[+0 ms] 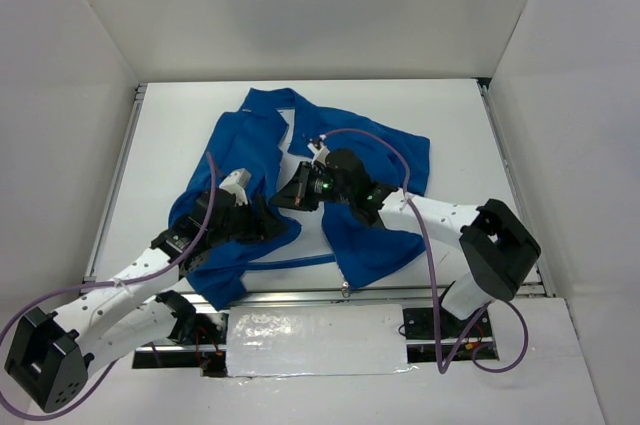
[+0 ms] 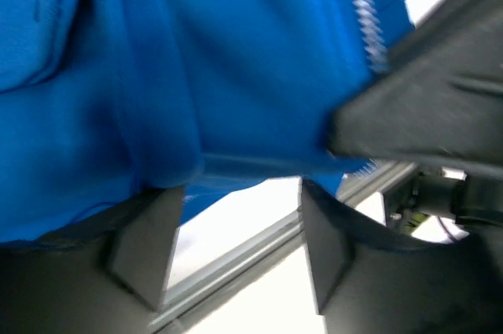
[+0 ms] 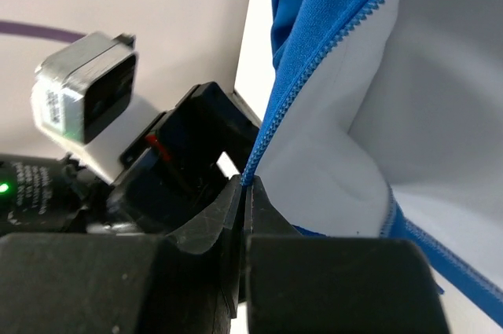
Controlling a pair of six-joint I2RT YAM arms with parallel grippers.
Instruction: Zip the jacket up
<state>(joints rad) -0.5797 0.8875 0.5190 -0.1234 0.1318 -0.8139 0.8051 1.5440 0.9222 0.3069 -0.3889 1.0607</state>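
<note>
The royal-blue jacket [image 1: 250, 135] lies crumpled on the white table with its front open and its pale lining showing. My right gripper [image 1: 290, 195] is over the jacket's middle. In the right wrist view it [image 3: 249, 183] is shut on the jacket's zipper edge [image 3: 314, 67], which runs up and to the right from the fingertips beside the pale lining [image 3: 424, 75]. My left gripper [image 1: 265, 222] is close beside it, at the left front panel. In the left wrist view it [image 2: 236, 196] is open, with blue fabric [image 2: 236, 75] hanging at its fingertips and light zipper teeth [image 2: 365, 12] at the upper right.
A metal rail [image 1: 300, 295] runs along the table's near edge and shows under the left jaws [image 2: 259, 247]. A foil-covered plate [image 1: 315, 340] sits between the arm bases. White walls enclose the table. Purple cables loop over both arms.
</note>
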